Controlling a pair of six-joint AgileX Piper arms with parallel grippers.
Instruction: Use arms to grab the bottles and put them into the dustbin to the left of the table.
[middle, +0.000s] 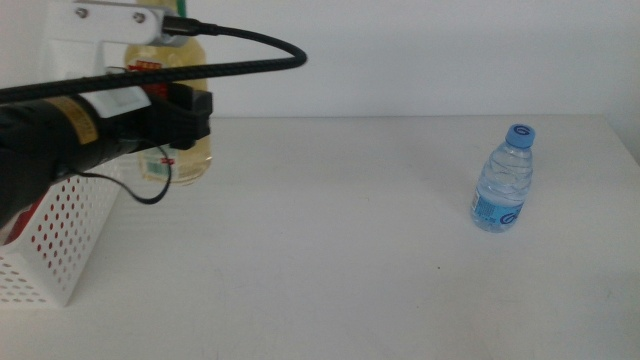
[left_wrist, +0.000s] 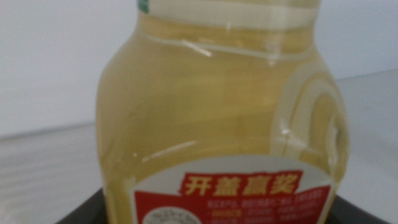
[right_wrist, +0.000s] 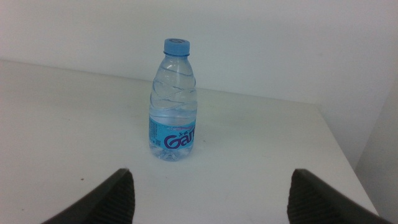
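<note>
My left gripper (middle: 183, 115) is shut on the yellow-juice bottle (middle: 193, 160) and holds it upright off the table (middle: 330, 270), beside the top of the white perforated dustbin (middle: 62, 240) at the left. In the left wrist view the bottle (left_wrist: 217, 112) fills the picture, with the dark jaw edges at its lower sides. The blue-capped water bottle (middle: 503, 180) stands upright at the right of the table. My right gripper (right_wrist: 211, 199) is open and empty, short of the water bottle (right_wrist: 174, 106); it is out of the middle view. The red can is not clearly visible.
Something red shows through the dustbin's holes and at its near top edge (middle: 30, 215). A black cable (middle: 250, 45) arches over the left arm. A white wall stands behind the table's far edge.
</note>
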